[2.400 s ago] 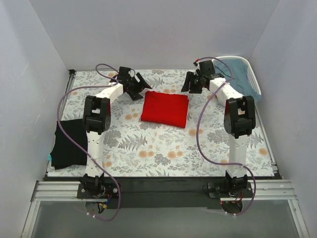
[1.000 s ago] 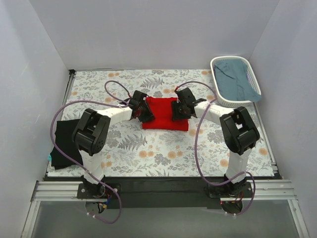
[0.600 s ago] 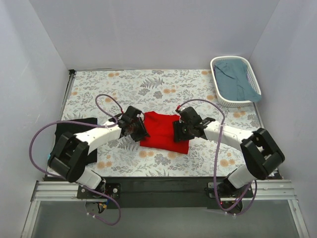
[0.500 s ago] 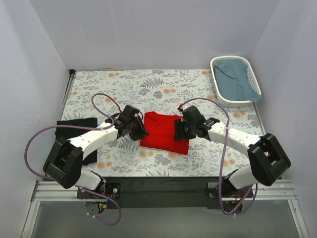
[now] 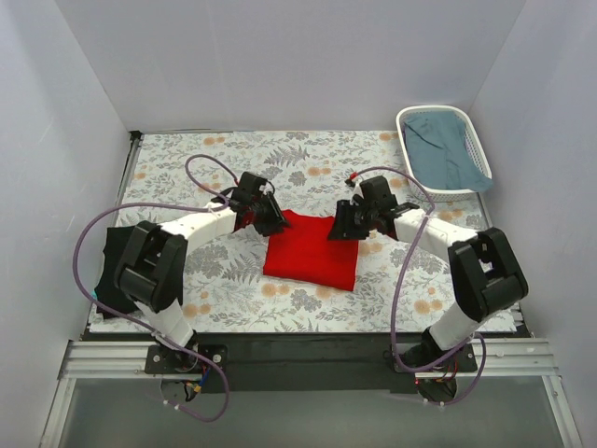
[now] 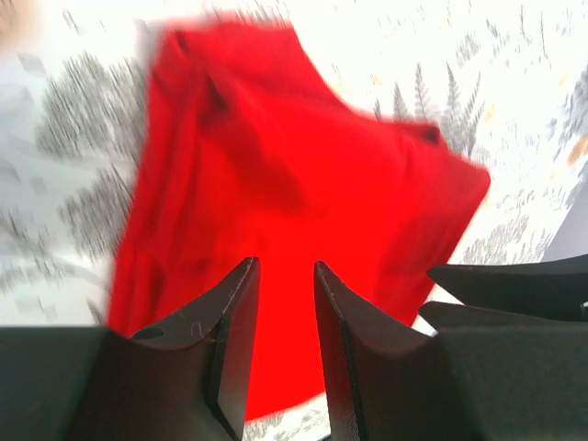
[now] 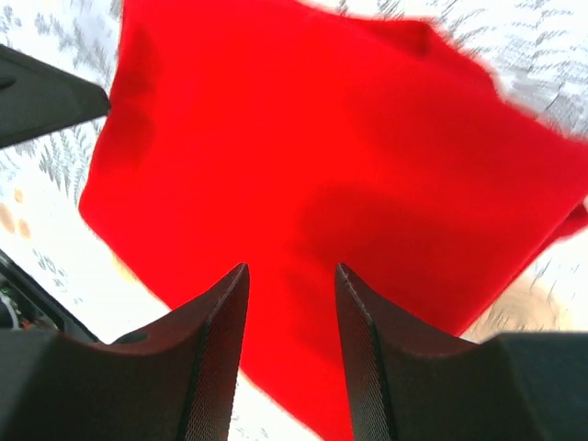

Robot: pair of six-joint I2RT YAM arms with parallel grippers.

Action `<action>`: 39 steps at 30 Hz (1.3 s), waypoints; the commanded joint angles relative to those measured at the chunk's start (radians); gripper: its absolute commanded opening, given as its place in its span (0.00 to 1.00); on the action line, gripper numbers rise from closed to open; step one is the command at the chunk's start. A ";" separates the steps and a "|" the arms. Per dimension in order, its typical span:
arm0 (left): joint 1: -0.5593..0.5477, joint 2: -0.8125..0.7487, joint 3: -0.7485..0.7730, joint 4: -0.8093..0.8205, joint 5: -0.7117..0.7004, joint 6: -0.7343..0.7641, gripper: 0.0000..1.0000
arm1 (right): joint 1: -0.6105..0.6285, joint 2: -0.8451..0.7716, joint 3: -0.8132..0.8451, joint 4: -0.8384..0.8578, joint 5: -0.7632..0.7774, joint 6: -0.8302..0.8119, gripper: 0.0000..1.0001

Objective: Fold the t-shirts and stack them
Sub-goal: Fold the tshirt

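A folded bright red t-shirt (image 5: 311, 250) lies flat on the flowered table, in the middle. My left gripper (image 5: 268, 217) hovers at its far left corner, jaws open a narrow gap with nothing between them. In the left wrist view the left gripper (image 6: 285, 266) points down at the red t-shirt (image 6: 303, 184). My right gripper (image 5: 343, 227) is at the far right corner, open wider and empty. The right wrist view shows the right gripper (image 7: 291, 268) over the red t-shirt (image 7: 349, 156). The black t-shirt (image 5: 110, 280) lies at the table's left edge, partly hidden by the left arm.
A white basket (image 5: 438, 193) holding a blue cloth (image 5: 448, 149) stands at the far right corner. White walls close in the table on the left, back and right. Purple cables loop from both arms over the table.
Both grippers came onto the red t-shirt, pulled it toward the near edge, then drew back to its far corners. The shirt now lies nearer than before. The right jaws narrowed slightly.
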 commanded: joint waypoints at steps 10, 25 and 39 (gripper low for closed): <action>0.196 0.312 0.149 0.208 0.204 0.021 0.25 | -0.222 0.330 0.110 0.225 -0.334 0.073 0.44; 0.245 0.192 0.219 0.027 0.131 0.059 0.47 | -0.279 0.289 0.044 0.207 -0.255 0.110 0.43; 0.139 -0.112 -0.098 0.045 0.391 0.081 0.18 | -0.143 0.006 0.012 0.094 -0.152 0.121 0.45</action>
